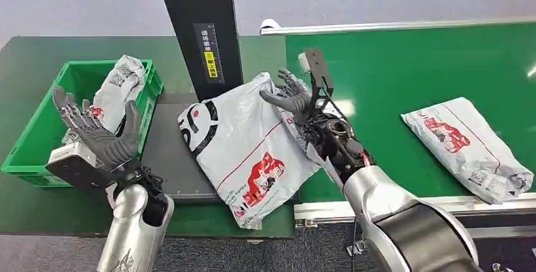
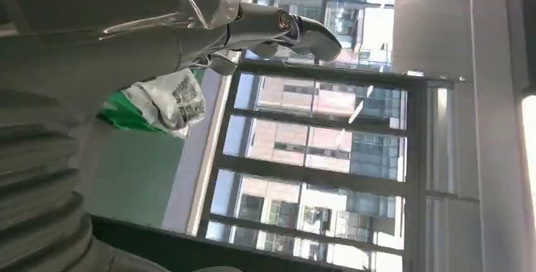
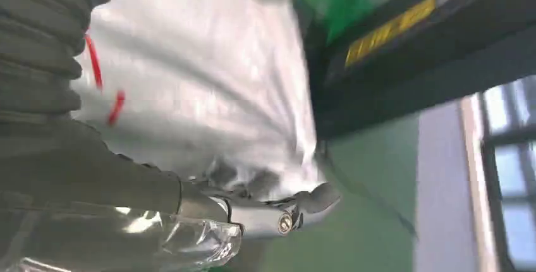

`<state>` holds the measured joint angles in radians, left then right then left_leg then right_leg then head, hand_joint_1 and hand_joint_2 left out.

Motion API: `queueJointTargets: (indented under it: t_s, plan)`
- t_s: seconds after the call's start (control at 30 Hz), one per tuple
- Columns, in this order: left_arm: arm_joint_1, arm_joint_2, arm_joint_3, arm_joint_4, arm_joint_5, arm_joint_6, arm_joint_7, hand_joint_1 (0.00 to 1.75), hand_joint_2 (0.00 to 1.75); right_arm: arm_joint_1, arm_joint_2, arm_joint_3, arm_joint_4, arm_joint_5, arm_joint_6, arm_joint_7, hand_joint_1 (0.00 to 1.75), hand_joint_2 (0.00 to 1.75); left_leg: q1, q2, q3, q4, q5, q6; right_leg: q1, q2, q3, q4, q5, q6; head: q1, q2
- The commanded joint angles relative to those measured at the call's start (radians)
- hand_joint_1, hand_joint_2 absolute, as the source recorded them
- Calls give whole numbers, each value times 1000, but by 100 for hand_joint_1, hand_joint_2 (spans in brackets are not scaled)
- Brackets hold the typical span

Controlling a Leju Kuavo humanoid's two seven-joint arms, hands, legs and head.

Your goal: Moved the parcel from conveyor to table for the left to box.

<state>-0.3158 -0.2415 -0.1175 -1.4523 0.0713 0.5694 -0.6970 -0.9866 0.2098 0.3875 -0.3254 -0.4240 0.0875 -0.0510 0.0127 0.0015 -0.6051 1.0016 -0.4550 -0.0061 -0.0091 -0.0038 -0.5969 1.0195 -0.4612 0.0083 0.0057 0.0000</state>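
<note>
A white parcel (image 1: 246, 152) with red and black print lies on the dark table plate (image 1: 164, 158), its right edge still over the green conveyor (image 1: 411, 63). My right hand (image 1: 291, 98) is letting go of the parcel's far right edge, and the plastic bunches around the thumb (image 3: 316, 199) in the right wrist view, where the parcel (image 3: 202, 76) looks blurred. Raised in front of the green crate (image 1: 19, 158) is my left hand (image 1: 95, 136), fingers spread and holding nothing. In the left wrist view its fingers (image 2: 303, 28) point at windows.
The crate holds one white bagged parcel (image 2: 167, 98). Another white parcel (image 1: 468, 139) lies on the conveyor to the right. A black post (image 1: 199, 25) stands just behind the table plate, close to the parcel by my right hand.
</note>
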Motion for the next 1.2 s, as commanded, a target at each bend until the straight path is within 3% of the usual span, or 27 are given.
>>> queueJointTargets:
  t_s: [0.03,0.1,0.13,0.2,0.23,0.27,0.3,0.4,0.5,0.63,0.77,0.9,0.93,0.97,1.0,1.03,1.2]
  plan:
    - [-128,110,-266,327,-97,-340,212,0,175,16,-17,-187,53,-122,269,47,0,175,-1,-4,2,-1,1,0,-1,-4,3,-1,-1,0,0,0]
    - [-126,106,-266,356,-129,-372,214,0,175,21,-17,-197,43,-145,302,36,0,175,-1,-7,6,-6,3,1,0,-7,8,-7,1,-1,0,0]
    - [-126,105,-264,378,-142,-433,271,0,175,17,-21,-178,38,-122,247,1,0,175,-1,-5,5,-6,3,1,0,-5,7,-5,1,-1,0,0]
    - [-119,108,-265,391,-172,-462,281,0,175,16,-21,-166,17,-117,257,-40,0,175,-1,-3,5,-4,2,0,-1,-3,5,-4,0,-1,0,0]
    - [-114,101,-259,405,-186,-481,306,0,175,21,-33,-128,-12,-69,216,-113,0,175,-1,-1,4,-3,1,0,-1,-1,4,-2,0,0,0,0]
    - [-110,94,-250,409,-195,-484,307,0,175,21,-34,-124,-12,-67,210,-121,0,175,-1,-1,4,-3,1,0,-1,-1,4,-3,0,-1,0,0]
    - [-115,102,-287,437,-270,-462,350,0,175,32,-52,-72,-56,8,143,-225,0,175,-1,-2,3,-2,0,0,-1,-2,3,-2,0,0,0,0]
    - [-126,84,-318,518,-414,-411,413,0,175,59,-80,-35,-119,88,55,-327,0,175,-1,-3,5,-4,1,1,-1,-3,5,-4,0,0,0,0]
    - [-146,79,-345,581,-502,-390,449,0,175,78,-90,-33,-150,115,24,-345,0,175,0,-3,2,-1,1,1,0,-3,2,-2,0,0,0,0]
    - [-207,88,-400,763,-948,-241,745,0,175,174,-121,-64,-271,187,-44,-420,0,175,-1,-2,3,-2,1,0,0,-3,3,-2,0,0,0,0]
    - [-210,96,-358,822,-1135,-268,843,0,175,242,-122,-96,-385,235,-47,-432,0,175,0,-2,4,-3,0,0,0,-1,4,-3,0,0,0,0]
    - [-182,94,-305,812,-1204,-343,845,0,175,286,-109,-110,-425,255,-40,-404,0,175,0,1,4,-2,0,0,0,1,4,-2,0,0,0,0]
    - [-178,89,-299,814,-1210,-360,843,5,175,298,-105,-111,-416,256,-41,-399,0,175,-1,2,6,-4,0,0,0,2,5,-4,1,-1,0,0]
    - [-173,82,-286,811,-1215,-383,833,66,175,307,-100,-108,-397,255,-38,-379,0,175,-1,1,6,-4,0,0,0,2,6,-3,1,-1,0,0]
    - [-170,76,-276,806,-1224,-391,824,91,175,312,-98,-105,-376,256,-31,-379,0,175,-1,2,6,-3,0,0,0,2,6,-2,0,0,0,0]
    - [-167,70,-267,802,-1229,-395,803,169,175,315,-95,-109,-347,246,-12,-363,0,175,0,2,9,-5,0,0,0,3,8,-5,1,-1,0,0]
    - [-146,57,-239,744,-1187,-347,721,175,175,367,-103,-132,-331,210,16,-362,0,175,-1,1,10,-4,0,0,0,2,10,-4,1,-1,0,0]
